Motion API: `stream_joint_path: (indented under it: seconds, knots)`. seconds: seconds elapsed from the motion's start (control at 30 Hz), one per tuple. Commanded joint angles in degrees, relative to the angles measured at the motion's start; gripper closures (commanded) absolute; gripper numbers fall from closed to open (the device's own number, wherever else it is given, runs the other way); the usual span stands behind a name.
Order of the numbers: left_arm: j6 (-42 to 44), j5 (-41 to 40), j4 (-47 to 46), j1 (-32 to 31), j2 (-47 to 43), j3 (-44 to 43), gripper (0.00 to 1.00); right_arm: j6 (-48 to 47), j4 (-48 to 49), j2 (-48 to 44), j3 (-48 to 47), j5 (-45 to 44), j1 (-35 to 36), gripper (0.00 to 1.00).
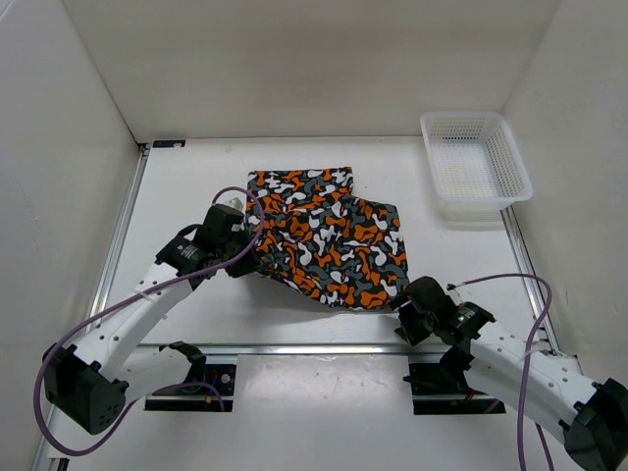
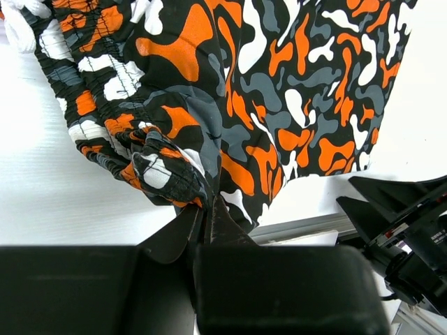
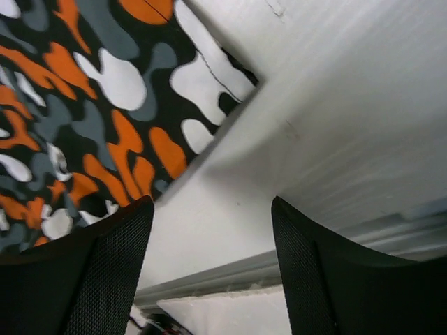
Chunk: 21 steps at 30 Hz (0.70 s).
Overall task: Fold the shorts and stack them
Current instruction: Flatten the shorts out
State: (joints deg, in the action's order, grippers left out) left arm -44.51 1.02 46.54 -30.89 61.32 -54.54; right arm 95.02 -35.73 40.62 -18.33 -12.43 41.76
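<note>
Grips the bunched left edge of the shorts (image 1: 329, 235), mid-frame on the worktop (image 1: 196, 186), in the left jaws — holds the right jaws wide, empty, cloth corner just upper left of them.

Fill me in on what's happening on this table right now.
Two robot arms are working on camouflage shorts lying rumpled in the middle of the table. The left tool is shut on a bunched fold of fabric at the shorts' left edge. The right tool is open and holds nothing, hovering by the near right corner of the shorts. The white basket at the far right has no shorts in it. The fold looks unfinished.
</note>
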Motion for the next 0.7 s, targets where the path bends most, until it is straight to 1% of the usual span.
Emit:
stream_joint_path:
  seconds: [0.0,0.1,0.17,0.2,0.27,0.33,0.47,0.67]
  knots:
    - [-0.6,-1.4,-1.0,-0.3,-1.9,0.7,0.89,5.3,5.0,-2.0,2.3,-0.3,-0.4,0.27]
    - [-0.6,-1.4,-1.0,-0.3,-1.4,0.7,0.89,6.0,5.7,-1.3,3.0,-2.7,-0.4,0.29]
    - [-0.6,-1.4,-1.0,-0.3,-1.4,0.1,0.89,6.0,7.0,0.0,3.0,-5.2,-1.0,0.32]
    - [-0.6,-1.4,-1.0,-0.3,-1.4,0.1,0.89,6.0,7.0,1.0,3.0,-6.0,-1.0,0.32]
    - [-0.6,-1.4,-1.0,-0.3,-1.4,0.1,0.89,6.6,7.5,3.3,3.0,-6.9,-1.0,0.36]
    - [-0.6,-1.4,-1.0,-0.3,-1.4,0.1,0.89,7.3,7.5,4.7,2.5,-7.7,-1.0,0.38]
    - [-0.6,-1.9,-1.0,-0.3,-1.4,0.1,0.89,8.5,9.4,8.3,3.0,-9.9,-1.0,0.38]
    - [-0.6,-1.9,-1.0,-0.3,-0.9,0.1,0.89,9.9,13.7,9.7,6.9,-10.9,-2.1,0.38]
